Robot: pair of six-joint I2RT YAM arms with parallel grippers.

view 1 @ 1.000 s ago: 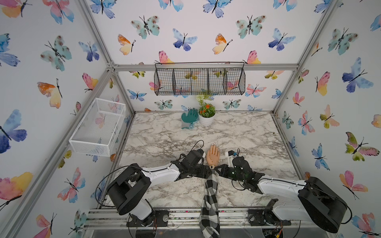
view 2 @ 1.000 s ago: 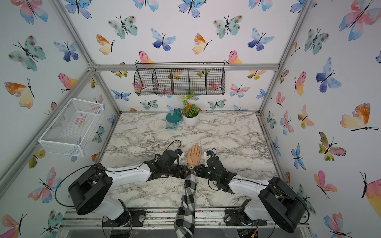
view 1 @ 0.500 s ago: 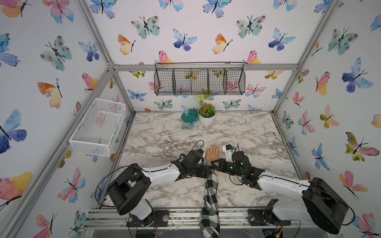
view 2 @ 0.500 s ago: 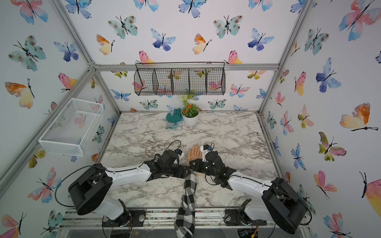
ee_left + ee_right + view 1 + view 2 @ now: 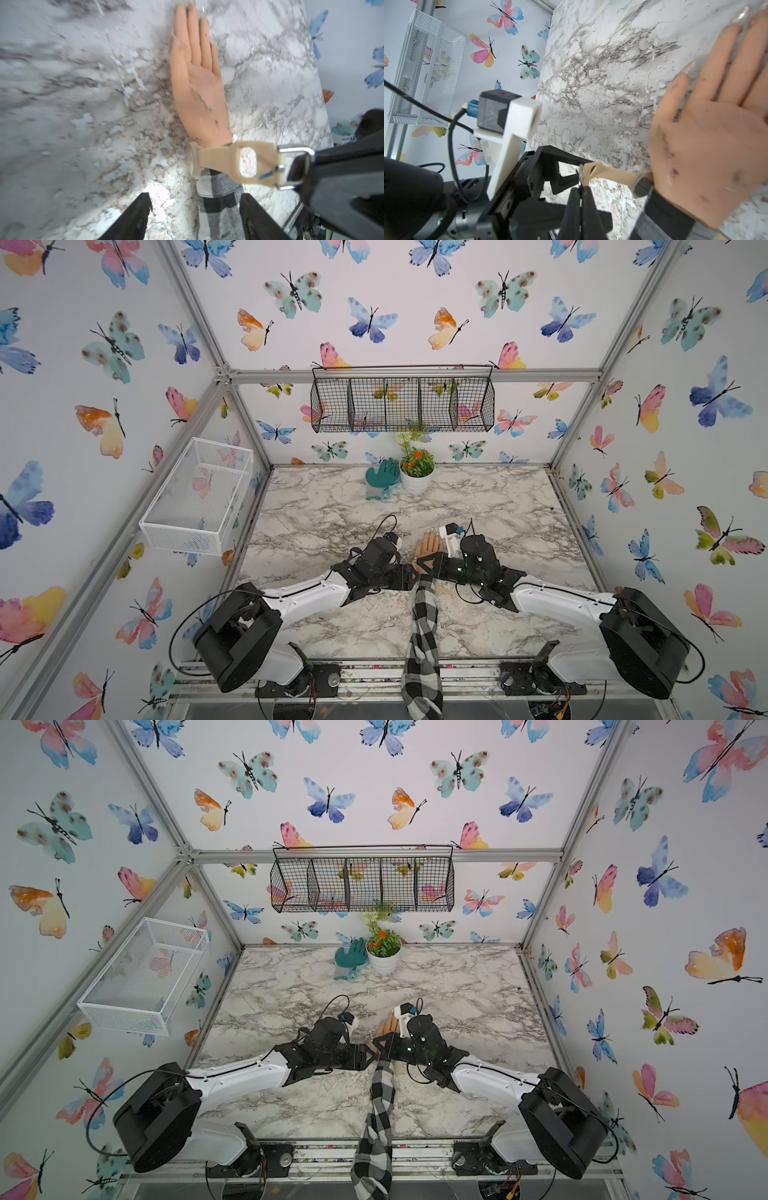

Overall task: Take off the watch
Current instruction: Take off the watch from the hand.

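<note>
Right tool (image 5: 580, 187) clenched on the silver buckle end of the watch (image 5: 218, 162). Pale beige strap undone, drawn out sideways from the wrist of the mannequin hand (image 5: 199, 93); case sits at the wrist. Left tool (image 5: 195, 196) released, jaws straddling the checked sleeve (image 5: 218, 199). Both arms low over the worktop (image 5: 83, 104).

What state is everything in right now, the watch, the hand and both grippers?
watch, strap unbuckled, buckle end pulled sideways, case at the wrist.
right gripper, shut on the watch's buckle.
left gripper, open, astride the checked sleeve.
mannequin hand, lying flat on the table.
potted plant, upright.
</note>
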